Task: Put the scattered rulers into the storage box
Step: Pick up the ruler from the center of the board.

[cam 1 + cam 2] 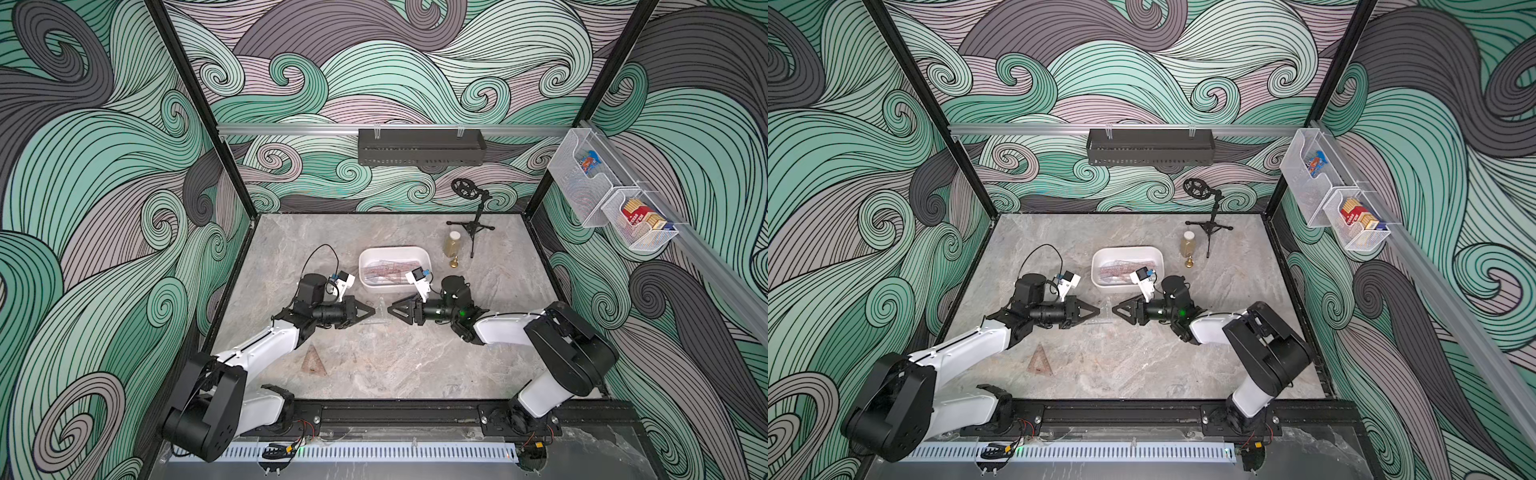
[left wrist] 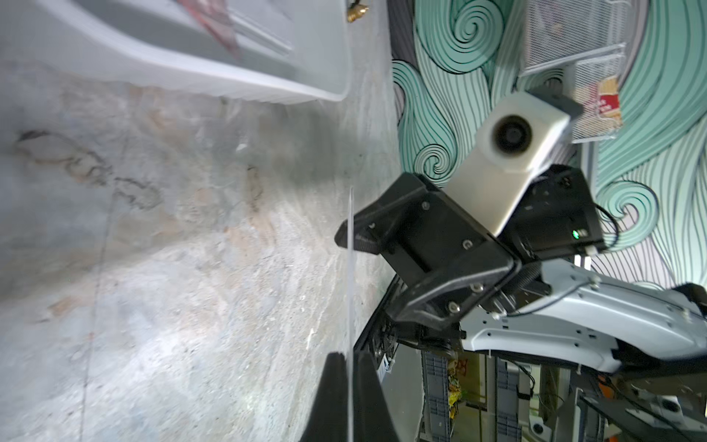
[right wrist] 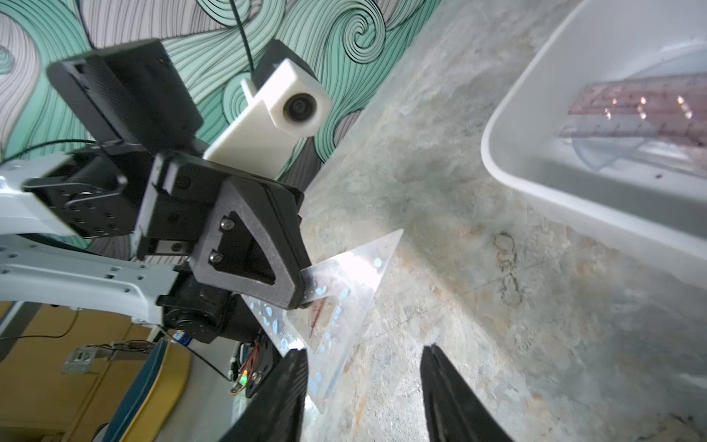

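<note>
Even bright light; top views sharp, edges bowed; wrist views blurred; glare on set square (image 3: 355,275).

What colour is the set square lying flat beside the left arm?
The set square is see-through reddish-brown, clearest in a top view.

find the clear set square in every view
Top view: clear set square, faint, mid-table on the near side of the storage box.
Top view: same spot.
Left wrist: thin edge-on line pinched in the left gripper.
Right wrist: bright triangle, centre.
Shared landmark: the storage box.
</note>
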`<action>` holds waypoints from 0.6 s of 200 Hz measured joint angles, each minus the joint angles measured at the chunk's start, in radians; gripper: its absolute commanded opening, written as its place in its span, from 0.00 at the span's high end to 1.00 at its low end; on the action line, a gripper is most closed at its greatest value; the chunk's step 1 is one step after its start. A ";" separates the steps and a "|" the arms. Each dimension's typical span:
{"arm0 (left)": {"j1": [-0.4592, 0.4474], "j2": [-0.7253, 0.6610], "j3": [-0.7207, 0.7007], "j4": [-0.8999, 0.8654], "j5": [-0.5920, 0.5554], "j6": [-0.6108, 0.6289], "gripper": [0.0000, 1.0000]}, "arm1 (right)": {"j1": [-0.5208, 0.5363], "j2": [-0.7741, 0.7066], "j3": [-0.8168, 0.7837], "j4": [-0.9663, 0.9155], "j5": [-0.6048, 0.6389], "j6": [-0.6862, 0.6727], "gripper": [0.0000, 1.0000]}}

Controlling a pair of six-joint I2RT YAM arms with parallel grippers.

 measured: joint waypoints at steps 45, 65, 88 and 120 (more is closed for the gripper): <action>0.000 -0.006 0.003 0.090 0.094 -0.037 1.00 | -0.007 0.032 0.103 0.100 -0.127 0.183 0.59; 0.000 -0.006 0.011 0.123 0.114 -0.047 1.00 | -0.013 0.064 0.138 0.139 -0.156 0.247 0.74; 0.000 -0.006 0.019 0.139 0.128 -0.055 1.00 | -0.017 0.091 0.161 0.174 -0.181 0.313 1.00; 0.000 0.016 0.059 0.126 0.129 -0.023 0.65 | -0.043 0.089 0.187 0.174 -0.208 0.316 1.00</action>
